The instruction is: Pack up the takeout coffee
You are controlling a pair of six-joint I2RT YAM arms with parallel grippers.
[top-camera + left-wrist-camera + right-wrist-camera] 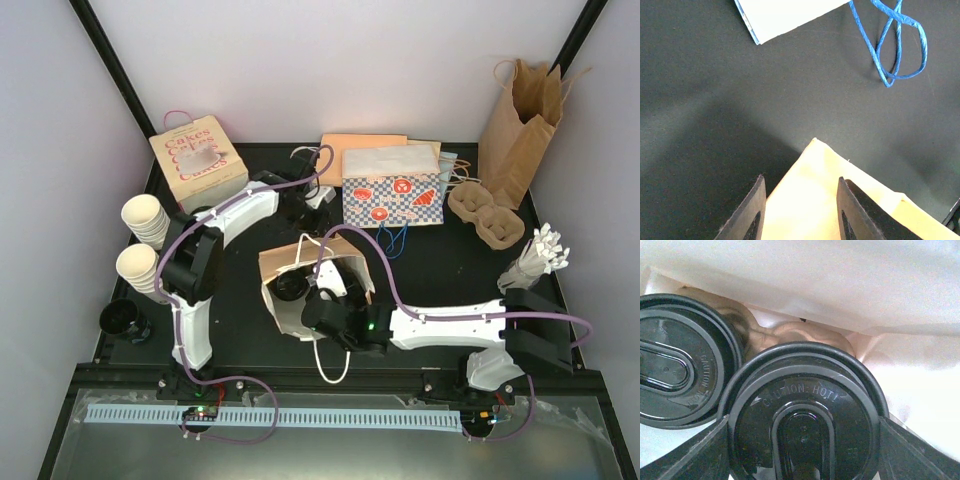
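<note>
Grip check: my right gripper (802, 452) is clamped on takeout coffee (802, 412) at its black lid rim, down inside brown paper bag (283, 262) mid-table. 2nd lidded cup (670, 370) sits just beside it on the left, same bag. My left gripper (799, 212) is at bag's far edge, fingers apart w/ tan paper between; can't tell if I'm pinching. Blue cord (890, 45) lies beyond.

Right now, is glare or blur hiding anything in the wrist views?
Right wrist: sharp; the nearer takeout coffee lid's lettering reads despite glossy highlights, but the bag lining behind is washed out. Left wrist: the bag paper glows overexposed, and a broad shadow darkens the table. Top external: evenly lit.
</note>
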